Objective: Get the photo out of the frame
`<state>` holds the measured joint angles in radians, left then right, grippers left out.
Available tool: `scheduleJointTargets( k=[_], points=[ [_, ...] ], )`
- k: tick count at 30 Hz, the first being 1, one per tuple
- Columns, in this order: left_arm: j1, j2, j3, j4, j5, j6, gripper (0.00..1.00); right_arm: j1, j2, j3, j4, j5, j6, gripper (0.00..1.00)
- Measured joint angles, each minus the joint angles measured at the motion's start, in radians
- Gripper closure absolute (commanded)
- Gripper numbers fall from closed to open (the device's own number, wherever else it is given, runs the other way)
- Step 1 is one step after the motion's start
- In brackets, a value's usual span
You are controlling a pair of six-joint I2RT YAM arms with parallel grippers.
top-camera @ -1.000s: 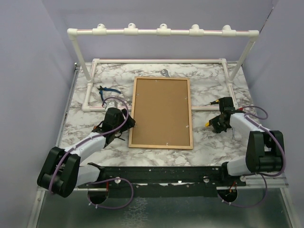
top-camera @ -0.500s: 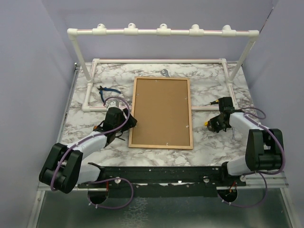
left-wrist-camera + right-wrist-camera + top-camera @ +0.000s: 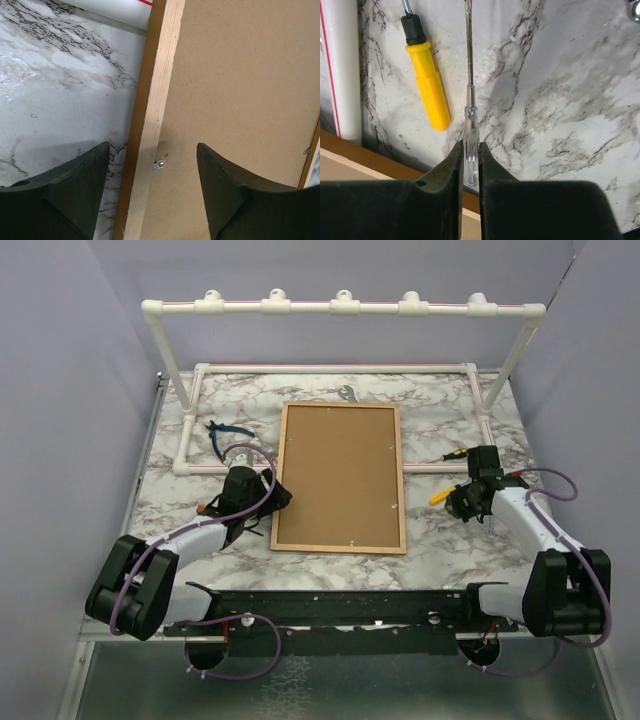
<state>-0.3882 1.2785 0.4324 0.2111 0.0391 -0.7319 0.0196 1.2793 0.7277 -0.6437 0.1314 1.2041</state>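
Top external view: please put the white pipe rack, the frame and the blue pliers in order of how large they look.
From largest to smallest:
1. white pipe rack, widest by its span
2. frame
3. blue pliers, far smaller than both

A fixed camera above and behind surveys the whole grey-veined white marble tabletop (image 3: 440,540). Wrist cameras look down close past left claw (image 3: 151,150) and right claw (image 3: 470,150); all views share the orange-brown wooden rectangular frame (image 3: 340,478).
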Motion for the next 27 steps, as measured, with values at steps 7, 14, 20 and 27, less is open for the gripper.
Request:
scheduleJointTargets(
  k=[7, 14, 20, 27],
  points=[
    [-0.001, 0.031, -0.003, 0.020, 0.025, 0.000, 0.30, 0.000, -0.083, 0.026, -0.059, 0.062, -0.034, 0.99],
    [-0.031, 0.032, -0.003, 0.032, 0.034, -0.014, 0.31, 0.000, -0.143, 0.088, -0.006, 0.032, -0.232, 1.00],
    [-0.098, 0.033, -0.003, 0.032, 0.022, -0.031, 0.31, 0.000, -0.164, 0.088, 0.084, -0.072, -0.398, 0.99],
    [-0.118, 0.034, 0.009, 0.002, -0.019, -0.032, 0.23, 0.000, -0.193, 0.072, 0.173, -0.212, -0.505, 0.99]
  ],
)
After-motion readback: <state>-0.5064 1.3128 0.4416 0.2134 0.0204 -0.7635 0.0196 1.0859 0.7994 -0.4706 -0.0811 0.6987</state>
